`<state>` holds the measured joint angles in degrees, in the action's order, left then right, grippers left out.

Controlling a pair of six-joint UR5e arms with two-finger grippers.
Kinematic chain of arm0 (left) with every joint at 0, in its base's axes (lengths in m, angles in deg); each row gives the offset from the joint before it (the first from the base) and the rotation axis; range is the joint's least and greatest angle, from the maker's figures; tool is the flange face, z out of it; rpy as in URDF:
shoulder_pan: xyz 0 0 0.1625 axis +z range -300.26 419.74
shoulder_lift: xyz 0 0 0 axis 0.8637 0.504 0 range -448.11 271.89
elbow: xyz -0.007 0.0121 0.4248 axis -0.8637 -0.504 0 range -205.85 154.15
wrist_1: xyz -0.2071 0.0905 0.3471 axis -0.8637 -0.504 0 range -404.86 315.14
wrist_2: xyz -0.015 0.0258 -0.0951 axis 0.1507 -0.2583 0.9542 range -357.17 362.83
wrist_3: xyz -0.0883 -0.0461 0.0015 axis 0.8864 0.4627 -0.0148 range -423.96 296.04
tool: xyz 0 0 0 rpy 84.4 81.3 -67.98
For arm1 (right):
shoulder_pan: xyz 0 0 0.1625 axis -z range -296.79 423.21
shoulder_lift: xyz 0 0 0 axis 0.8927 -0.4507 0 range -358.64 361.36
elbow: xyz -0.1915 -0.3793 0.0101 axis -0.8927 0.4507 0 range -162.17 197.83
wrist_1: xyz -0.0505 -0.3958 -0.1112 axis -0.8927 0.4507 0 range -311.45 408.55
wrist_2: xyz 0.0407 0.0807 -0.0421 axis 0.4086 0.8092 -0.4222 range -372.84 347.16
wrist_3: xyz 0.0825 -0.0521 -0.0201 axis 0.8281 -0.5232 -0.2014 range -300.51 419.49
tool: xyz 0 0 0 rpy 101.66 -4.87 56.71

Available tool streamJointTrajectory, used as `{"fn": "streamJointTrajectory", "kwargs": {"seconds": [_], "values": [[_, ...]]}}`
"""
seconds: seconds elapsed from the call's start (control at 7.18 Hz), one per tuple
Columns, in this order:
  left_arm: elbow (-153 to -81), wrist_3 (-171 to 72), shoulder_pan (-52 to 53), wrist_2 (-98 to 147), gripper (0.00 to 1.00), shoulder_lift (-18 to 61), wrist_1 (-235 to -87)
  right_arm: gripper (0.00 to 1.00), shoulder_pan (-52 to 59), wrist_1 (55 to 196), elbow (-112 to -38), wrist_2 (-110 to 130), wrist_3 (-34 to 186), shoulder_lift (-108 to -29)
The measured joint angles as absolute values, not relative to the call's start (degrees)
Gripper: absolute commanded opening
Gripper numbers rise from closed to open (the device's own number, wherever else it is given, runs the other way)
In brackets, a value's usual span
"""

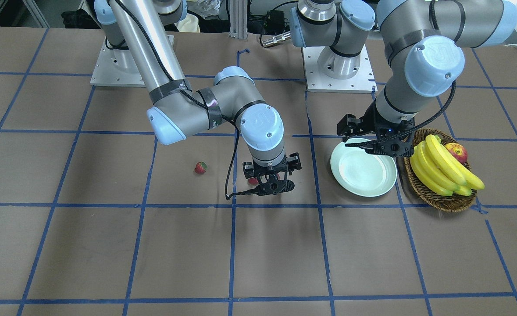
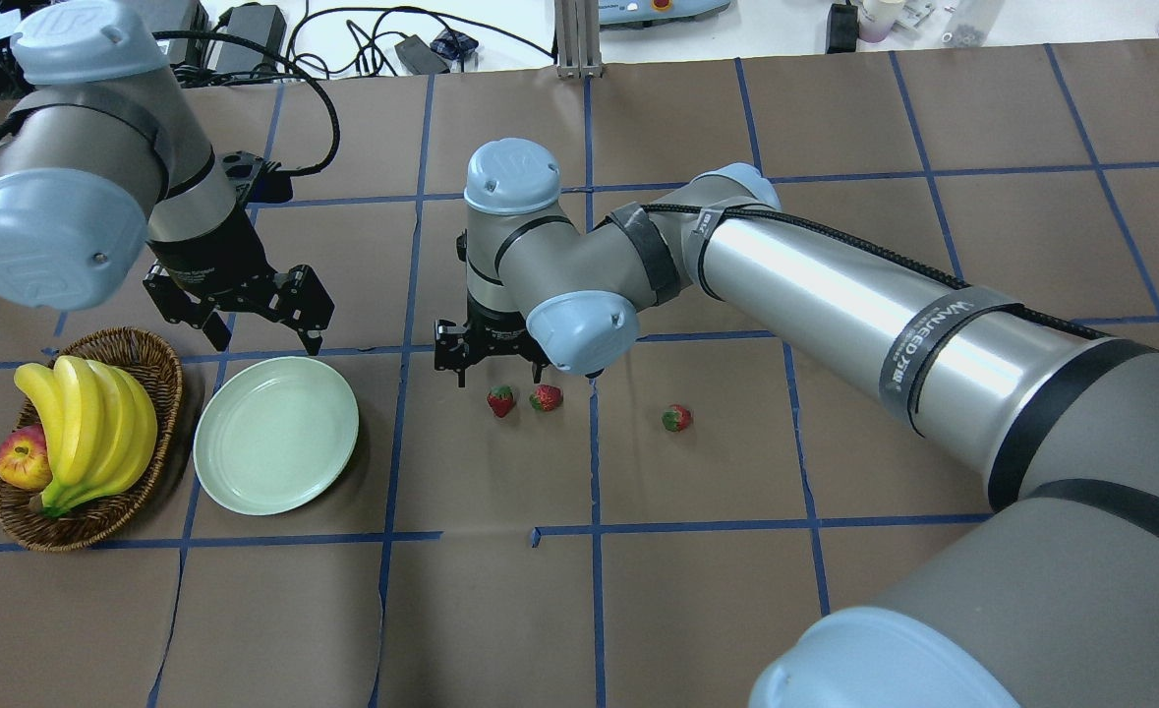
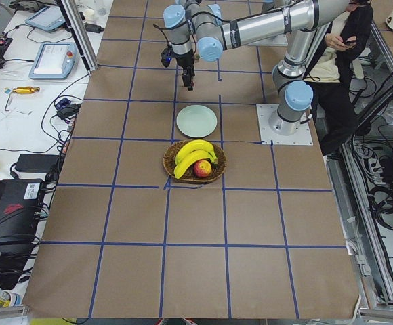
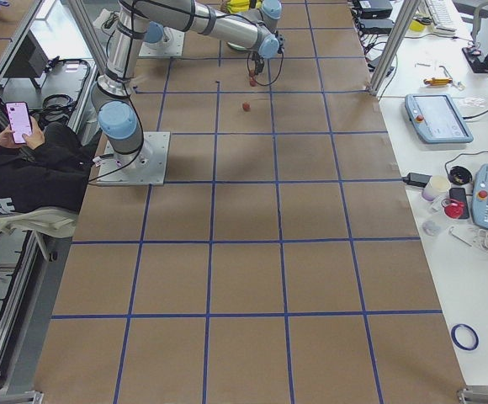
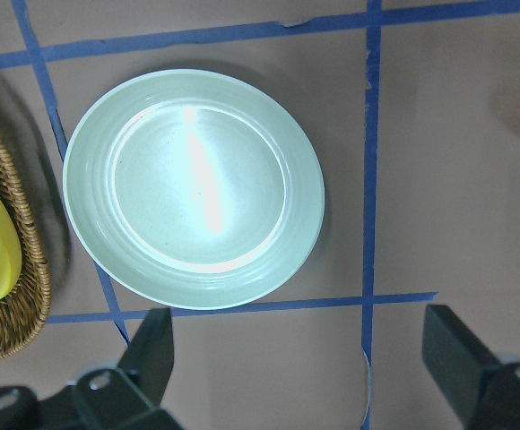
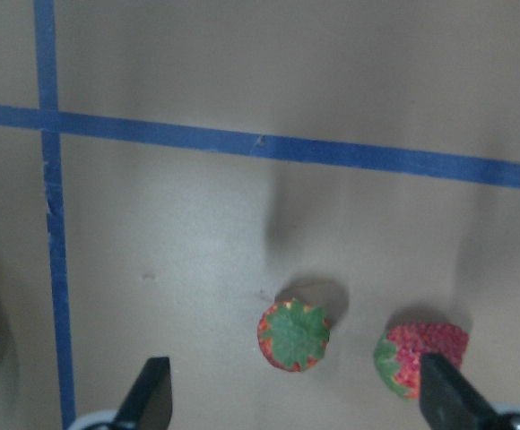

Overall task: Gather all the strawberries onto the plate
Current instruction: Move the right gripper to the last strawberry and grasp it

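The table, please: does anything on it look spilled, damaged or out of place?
Nothing stands out. The three strawberries lie apart on the paper, whole; the plate sits flat and empty; the basket stands upright holding bananas and an apple.

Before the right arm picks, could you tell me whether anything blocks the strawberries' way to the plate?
Nothing visible on the table: only bare paper lies between the nearest strawberry, below the open right gripper, and the plate. The left gripper hangs open above the plate.

Silver arms, pale-blue caps, black cables
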<state>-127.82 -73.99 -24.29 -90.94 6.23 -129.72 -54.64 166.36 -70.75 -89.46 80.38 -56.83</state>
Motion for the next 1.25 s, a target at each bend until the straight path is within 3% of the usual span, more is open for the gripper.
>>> {"fn": "streamJointTrajectory", "kwargs": {"seconds": [0.7, 1.25], "values": [[-127.8, -74.3, -24.5, -91.0, 1.00, 6.1, -127.8, 1.00, -46.1, 154.3, -71.9, -98.6, 71.9, -64.9], [-128.1, -74.5, -24.8, -90.9, 1.00, 6.4, -127.9, 1.00, -41.8, 156.3, -82.7, -102.8, 67.2, -67.0]]}}
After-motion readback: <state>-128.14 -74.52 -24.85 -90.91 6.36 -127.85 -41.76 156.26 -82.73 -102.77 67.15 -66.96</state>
